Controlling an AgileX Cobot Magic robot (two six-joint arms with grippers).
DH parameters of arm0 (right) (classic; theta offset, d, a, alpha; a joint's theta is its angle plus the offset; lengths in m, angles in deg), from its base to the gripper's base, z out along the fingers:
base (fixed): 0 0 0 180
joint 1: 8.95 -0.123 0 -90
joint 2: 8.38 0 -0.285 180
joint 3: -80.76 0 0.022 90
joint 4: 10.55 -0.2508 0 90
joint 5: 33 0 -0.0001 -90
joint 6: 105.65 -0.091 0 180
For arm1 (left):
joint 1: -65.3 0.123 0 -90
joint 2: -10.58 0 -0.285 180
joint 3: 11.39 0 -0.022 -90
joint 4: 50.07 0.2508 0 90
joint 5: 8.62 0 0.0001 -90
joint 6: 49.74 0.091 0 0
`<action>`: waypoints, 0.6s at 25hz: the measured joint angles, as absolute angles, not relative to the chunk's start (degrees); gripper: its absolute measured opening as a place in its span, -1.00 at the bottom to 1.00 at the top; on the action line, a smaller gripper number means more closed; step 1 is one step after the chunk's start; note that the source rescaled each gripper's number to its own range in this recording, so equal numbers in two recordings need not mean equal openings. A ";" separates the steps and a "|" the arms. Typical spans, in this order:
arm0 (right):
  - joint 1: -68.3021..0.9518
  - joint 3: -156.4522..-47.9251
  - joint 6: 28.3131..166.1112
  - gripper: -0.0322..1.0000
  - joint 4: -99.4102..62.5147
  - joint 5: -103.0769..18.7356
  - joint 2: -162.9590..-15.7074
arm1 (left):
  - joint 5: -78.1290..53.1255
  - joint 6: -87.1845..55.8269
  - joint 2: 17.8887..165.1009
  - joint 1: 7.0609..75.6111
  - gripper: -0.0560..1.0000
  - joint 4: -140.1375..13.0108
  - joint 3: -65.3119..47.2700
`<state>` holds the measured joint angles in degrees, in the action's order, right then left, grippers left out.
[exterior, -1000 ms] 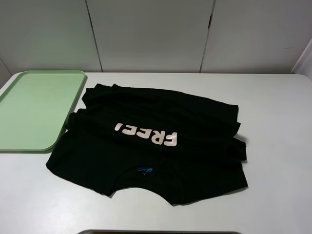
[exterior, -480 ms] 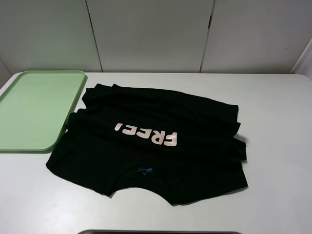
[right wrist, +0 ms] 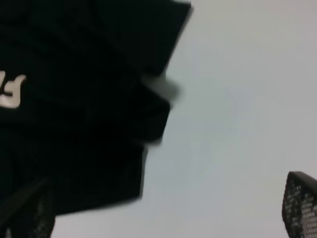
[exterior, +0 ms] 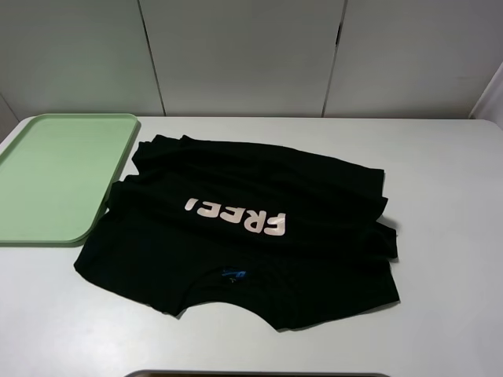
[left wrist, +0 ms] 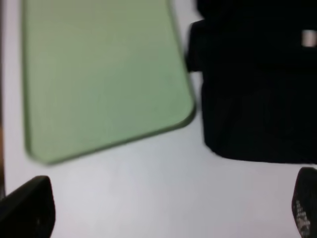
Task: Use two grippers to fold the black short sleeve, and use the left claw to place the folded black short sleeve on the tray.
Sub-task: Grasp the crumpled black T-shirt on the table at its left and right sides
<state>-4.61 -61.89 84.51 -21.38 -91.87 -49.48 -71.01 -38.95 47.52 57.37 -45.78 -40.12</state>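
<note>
- Blur: wrist views soft, I read little.
- left fingers point(left wrist: 27, 210), right fingers point(right wrist: 299, 206): cut off at frame edges, spread wide over worktop point(left wrist: 148, 198).

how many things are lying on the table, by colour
black: 1, the short sleeve
pale green: 1, the tray
total: 2
</note>
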 joint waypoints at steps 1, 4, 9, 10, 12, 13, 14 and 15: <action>-4.72 -63.34 85.64 1.00 -21.62 -91.15 -52.25 | -70.96 -38.38 49.38 54.30 0.88 -45.18 -39.27; -8.07 -67.99 89.06 1.00 -21.68 -90.29 -59.67 | -70.91 -37.82 53.96 41.27 0.88 -41.22 -37.83; -20.48 -73.19 93.83 1.00 -19.66 -89.31 -71.13 | -72.29 -37.63 60.85 21.40 0.83 -33.47 -37.72; -22.83 -73.58 94.22 1.00 -18.85 -89.26 -72.98 | -72.57 -37.63 62.21 18.19 0.82 -32.47 -37.72; -26.08 -73.68 94.75 1.00 -18.16 -89.08 -75.42 | -72.56 -37.63 64.57 13.66 0.81 -31.56 -37.72; -28.26 -73.68 95.02 1.00 -17.56 -88.98 -77.14 | -72.39 -37.63 65.77 11.81 0.80 -31.50 -37.72; -30.36 -73.68 95.28 1.00 -17.05 -88.98 -78.75 | -72.17 -37.57 66.98 10.36 0.79 -31.45 -37.72; -32.68 -73.68 95.50 1.00 -16.64 -88.93 -80.58 | -71.83 -37.37 67.89 9.19 0.78 -31.45 -37.72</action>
<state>-32.68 -73.68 95.50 -16.64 -88.93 -80.58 -71.83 -37.37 67.89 9.19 -31.45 -37.72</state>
